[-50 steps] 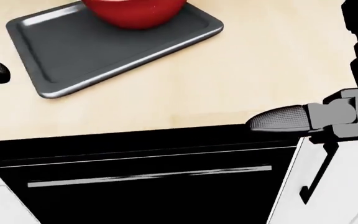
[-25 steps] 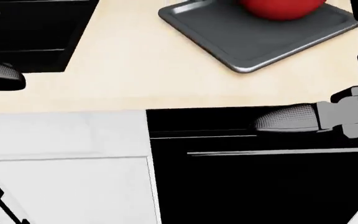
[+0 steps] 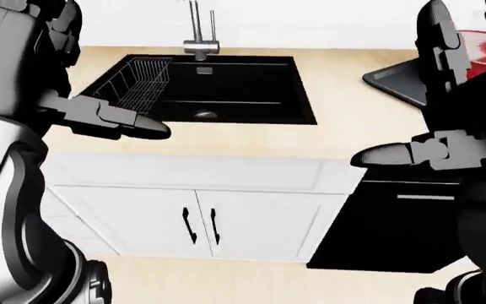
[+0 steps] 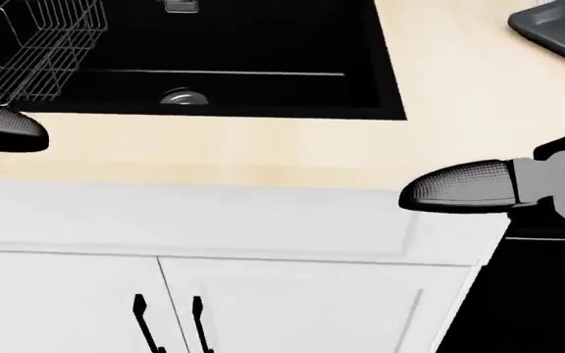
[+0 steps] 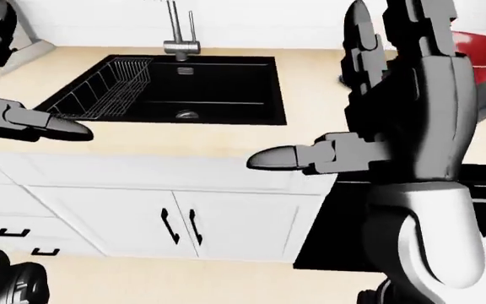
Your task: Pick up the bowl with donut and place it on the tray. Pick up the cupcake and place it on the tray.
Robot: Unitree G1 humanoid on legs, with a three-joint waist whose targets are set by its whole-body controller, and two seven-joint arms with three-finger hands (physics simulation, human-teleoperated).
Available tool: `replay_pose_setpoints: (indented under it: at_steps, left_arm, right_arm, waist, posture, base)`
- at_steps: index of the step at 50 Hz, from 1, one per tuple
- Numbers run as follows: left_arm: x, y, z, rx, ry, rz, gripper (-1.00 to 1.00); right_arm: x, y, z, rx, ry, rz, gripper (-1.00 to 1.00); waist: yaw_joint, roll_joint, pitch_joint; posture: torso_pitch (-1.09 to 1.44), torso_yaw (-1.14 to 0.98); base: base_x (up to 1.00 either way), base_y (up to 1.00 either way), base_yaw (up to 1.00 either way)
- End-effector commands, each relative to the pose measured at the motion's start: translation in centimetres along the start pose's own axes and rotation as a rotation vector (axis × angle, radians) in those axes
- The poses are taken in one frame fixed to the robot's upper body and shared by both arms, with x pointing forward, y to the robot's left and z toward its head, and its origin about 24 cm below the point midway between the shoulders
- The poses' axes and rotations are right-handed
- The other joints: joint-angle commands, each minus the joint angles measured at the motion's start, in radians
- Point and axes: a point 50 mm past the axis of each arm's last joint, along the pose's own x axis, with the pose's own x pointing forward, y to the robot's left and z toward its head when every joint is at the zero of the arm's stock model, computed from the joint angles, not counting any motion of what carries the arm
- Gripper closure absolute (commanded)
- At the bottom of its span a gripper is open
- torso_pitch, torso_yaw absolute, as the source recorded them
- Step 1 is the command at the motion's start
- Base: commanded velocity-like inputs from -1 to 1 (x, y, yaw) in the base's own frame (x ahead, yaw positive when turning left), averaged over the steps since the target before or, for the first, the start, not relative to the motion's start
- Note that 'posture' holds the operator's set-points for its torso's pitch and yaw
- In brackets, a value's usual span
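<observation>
The red bowl (image 5: 484, 47) shows only at the right edge of the eye views, sitting on the dark grey tray (image 3: 398, 80); my right arm hides most of both. I cannot see the donut, and no cupcake is in any view. A corner of the tray (image 4: 549, 26) reaches the head view's top right. My left hand (image 3: 99, 79) hovers open over the counter left of the sink, holding nothing. My right hand (image 5: 323, 104) hangs open above the counter edge, right of the sink, also holding nothing.
A black sink (image 3: 304, 95) with a wire dish rack (image 3: 137, 85) inside and a faucet (image 3: 199, 31) behind it fills the middle of the wooden counter (image 4: 263, 151). White cabinet doors (image 3: 201, 225) stand below, and a black appliance front (image 3: 395, 228) at lower right.
The camera has swung left: the tray and bowl slid from the head view's middle to its far right edge, and the sink and white cabinets came in. Both hands stay open.
</observation>
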Motion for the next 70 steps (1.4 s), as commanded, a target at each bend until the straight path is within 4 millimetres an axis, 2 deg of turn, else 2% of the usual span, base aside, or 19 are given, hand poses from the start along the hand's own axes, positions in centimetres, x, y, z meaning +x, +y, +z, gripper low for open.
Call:
replay_pose_setpoints:
  at_steps: [1,3,7,10,19,21,22,25,28,30,31,32,36,41,43,47,50,56,70]
  left_arm:
    - [-0.09,0.69,0.97,0.014,-0.040,0.037,-1.00]
    - [-0.12,0.70,1.01,0.014,-0.041,0.038,-1.00]
    - [-0.21,0.85,1.01,0.012,-0.042,0.044,-1.00]
    - [-0.23,1.00,1.13,0.011,-0.043,0.048,-1.00]
    - [-0.33,1.34,1.13,0.009,-0.043,0.058,-1.00]
    - [-0.29,1.33,0.99,0.009,-0.042,0.059,-1.00]
    - [-0.28,1.33,0.97,0.010,-0.041,0.058,-1.00]
    - [-0.33,1.38,1.00,0.010,-0.041,0.060,-1.00]
    - [-0.33,1.44,0.93,0.009,-0.040,0.061,-1.00]
    - [-0.35,1.51,0.99,0.009,-0.040,0.063,-1.00]
    - [-0.36,1.55,1.00,0.009,-0.039,0.064,-1.00]
    - [-0.38,1.58,1.03,0.009,-0.040,0.065,-1.00]
    - [-0.39,1.61,1.01,0.010,-0.039,0.065,-1.00]
    - [-0.41,1.50,0.85,0.009,-0.036,0.064,-1.00]
    - [-0.42,1.45,0.84,0.010,-0.037,0.062,-1.00]
    - [-0.39,1.45,0.74,0.010,-0.036,0.062,-1.00]
    - [-0.38,1.49,0.72,0.011,-0.036,0.063,-1.00]
    - [-0.38,1.38,0.76,0.012,-0.036,0.060,-1.00]
    - [-0.36,1.28,0.65,0.013,-0.035,0.057,-1.00]
  right_arm:
    - [0.14,0.15,0.55,-0.001,-0.035,0.012,-1.00]
    - [0.14,0.14,0.56,-0.001,-0.036,0.011,-1.00]
    - [0.05,0.19,0.65,-0.006,-0.039,0.016,-1.00]
    - [0.02,0.34,0.94,-0.009,-0.046,0.024,-1.00]
    - [0.12,0.36,1.14,-0.010,-0.054,0.023,-1.00]
    - [0.11,0.34,1.09,-0.010,-0.053,0.021,-1.00]
    - [0.10,0.34,1.10,-0.010,-0.053,0.021,-1.00]
    - [0.09,0.31,1.09,-0.009,-0.054,0.019,-1.00]
    - [0.09,0.30,1.08,-0.009,-0.053,0.017,-1.00]
    - [0.10,0.29,1.15,-0.008,-0.056,0.016,-1.00]
    - [0.11,0.28,1.18,-0.007,-0.057,0.014,-1.00]
    - [0.13,0.25,1.20,-0.006,-0.058,0.013,-1.00]
    - [0.18,0.24,1.24,-0.005,-0.059,0.011,-1.00]
    - [0.18,0.14,1.16,-0.004,-0.058,0.006,-1.00]
    - [0.18,0.12,1.17,-0.003,-0.059,0.005,-1.00]
    - [0.18,0.00,0.98,-0.001,-0.052,-0.003,-1.00]
    - [0.14,0.02,0.92,-0.001,-0.049,-0.003,-1.00]
    - [0.14,0.02,0.92,-0.002,-0.047,-0.003,-1.00]
    - [0.11,-0.01,0.86,0.003,-0.048,-0.004,-1.00]
  waist:
    - [0.012,-0.017,-0.020]
    - [0.004,-0.017,-0.065]
    - [0.000,0.004,-0.033]
    - [0.047,0.133,-0.083]
    - [0.079,0.012,-0.032]
    - [0.049,-0.065,-0.068]
    - [0.054,-0.031,-0.027]
    - [0.046,-0.036,-0.066]
    - [0.046,-0.005,-0.038]
    - [0.047,0.063,-0.046]
    - [0.059,0.145,-0.071]
    - [0.063,0.100,-0.051]
    - [0.069,0.064,-0.074]
    - [0.048,0.015,-0.036]
    - [0.016,-0.057,-0.058]
    - [0.004,-0.007,-0.059]
    - [0.001,0.133,-0.049]
    - [0.030,0.061,-0.049]
    - [0.020,0.055,-0.034]
  posture:
    - [0.00,0.00]
    - [0.00,0.00]
    - [0.00,0.00]
    - [0.00,0.00]
    - [0.00,0.00]
    - [0.00,0.00]
    - [0.00,0.00]
    - [0.00,0.00]
    - [0.00,0.00]
    - [0.00,0.00]
    - [0.00,0.00]
    - [0.00,0.00]
    - [0.00,0.00]
    - [0.00,0.00]
    - [0.00,0.00]
    - [0.00,0.00]
    - [0.00,0.00]
    - [0.00,0.00]
    - [0.00,0.00]
  base:
    - [0.38,1.00,0.00]
    - [0.39,1.00,0.00]
    - [0.26,1.00,0.00]
    - [-0.06,1.00,0.00]
    - [-0.23,1.00,0.00]
    - [-0.25,1.00,0.00]
    - [-0.25,1.00,0.00]
    - [-0.25,1.00,0.00]
    - [-0.25,1.00,0.00]
    - [-0.25,1.00,0.00]
    - [-0.33,1.00,0.00]
    - [-0.35,1.00,0.00]
    - [-0.38,1.00,0.00]
    - [-0.32,1.00,0.00]
    - [-0.19,1.00,0.00]
    - [-0.01,0.61,0.00]
    - [0.00,0.30,0.00]
    - [0.00,0.30,0.00]
    - [0.00,0.07,0.00]
